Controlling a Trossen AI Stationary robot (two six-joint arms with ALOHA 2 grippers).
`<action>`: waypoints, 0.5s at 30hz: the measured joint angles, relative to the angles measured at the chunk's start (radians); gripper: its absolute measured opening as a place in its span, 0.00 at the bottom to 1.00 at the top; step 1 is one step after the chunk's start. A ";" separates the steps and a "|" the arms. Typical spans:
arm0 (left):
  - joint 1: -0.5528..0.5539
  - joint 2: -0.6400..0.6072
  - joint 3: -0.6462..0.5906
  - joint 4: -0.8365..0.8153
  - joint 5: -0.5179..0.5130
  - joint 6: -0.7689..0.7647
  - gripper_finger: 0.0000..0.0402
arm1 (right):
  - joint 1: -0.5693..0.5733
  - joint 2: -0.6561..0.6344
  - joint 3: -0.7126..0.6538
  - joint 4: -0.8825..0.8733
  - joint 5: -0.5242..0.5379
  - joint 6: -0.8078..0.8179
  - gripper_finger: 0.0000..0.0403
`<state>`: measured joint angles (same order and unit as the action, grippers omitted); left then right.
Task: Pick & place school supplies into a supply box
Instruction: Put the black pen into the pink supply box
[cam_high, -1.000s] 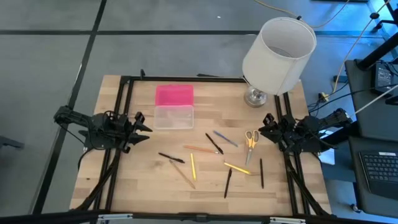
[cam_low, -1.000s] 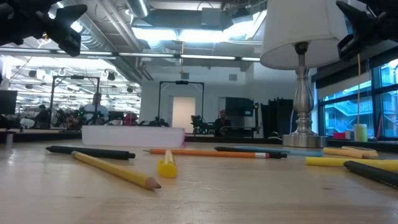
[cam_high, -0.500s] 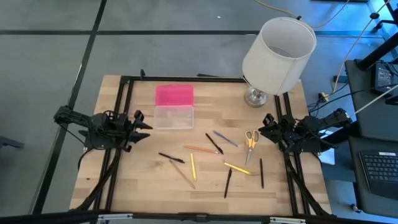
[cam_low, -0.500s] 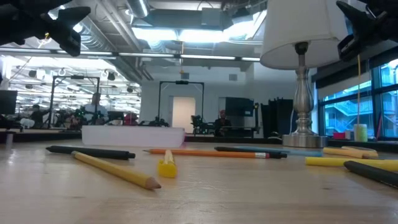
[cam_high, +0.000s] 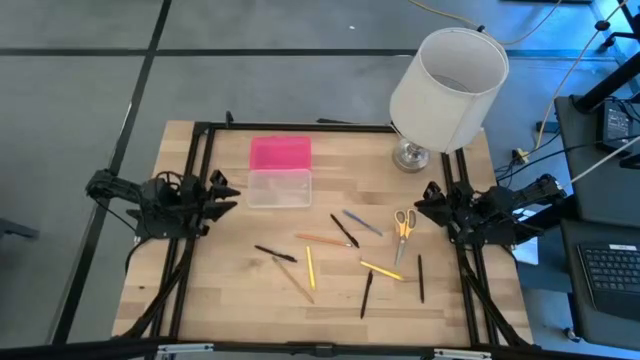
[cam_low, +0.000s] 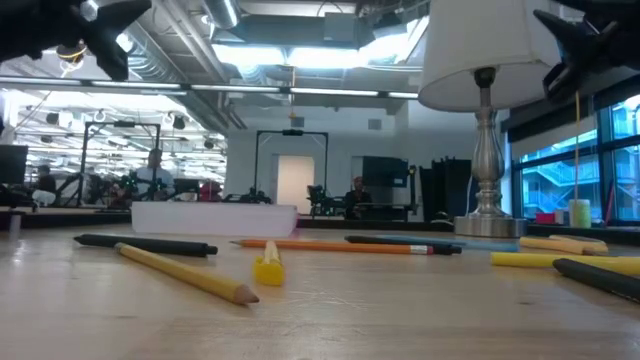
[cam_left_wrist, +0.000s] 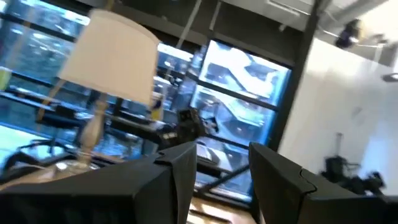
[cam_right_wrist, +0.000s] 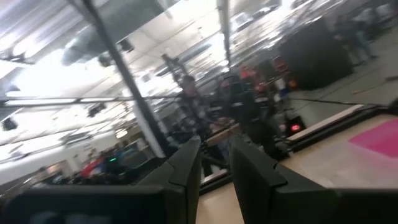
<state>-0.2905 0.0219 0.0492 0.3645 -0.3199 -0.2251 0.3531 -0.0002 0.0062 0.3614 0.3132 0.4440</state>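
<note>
A: Supply box (cam_high: 279, 172) is lying open at the table's far side, left of centre, pink lid (cam_high: 280, 152) folded back flat, clear base nearer the pens. Nothing showing inside it.

B: Supplies?

A: All sitting loose on the wood, near side of the box. Yellow-handled scissors (cam_high: 402, 226) are lying toward the right, blue pen (cam_high: 361, 222) just beside them, black pen (cam_high: 344, 230) crossing the orange pencil (cam_high: 322, 240). Yellow pencil (cam_high: 310, 267), another black pen (cam_high: 275, 254) and a wood-tone pencil (cam_high: 295, 281) are clustering centre. Yellow marker (cam_high: 381, 270) and two more black pens are lying farther right.

B: Grippers?

A: Left gripper (cam_high: 222, 195) is hovering at the table's left edge, near the box's left side, fingers parted, grasping nothing. Right gripper (cam_high: 424, 207) is hanging at the right edge near the scissors, fingers a narrow gap apart, also carrying nothing. Both are riding above the table in the low view.

B: Anything else?

A: White lamp (cam_high: 446, 80) is standing at the far right corner.
</note>
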 joint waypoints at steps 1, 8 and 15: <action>0.000 0.019 0.017 -0.002 -0.005 0.016 0.35 | 0.000 0.000 0.000 0.000 0.023 -0.001 0.22; 0.000 0.316 0.231 -0.084 0.017 0.079 0.35 | 0.000 0.000 0.000 -0.004 0.061 -0.008 0.22; 0.000 0.728 0.610 -0.567 0.118 0.021 0.35 | 0.000 0.000 0.000 -0.059 0.061 -0.003 0.22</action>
<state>-0.2909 0.7497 0.6588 -0.2026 -0.2016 -0.2038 0.3530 -0.0002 0.0060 0.3022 0.3744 0.4407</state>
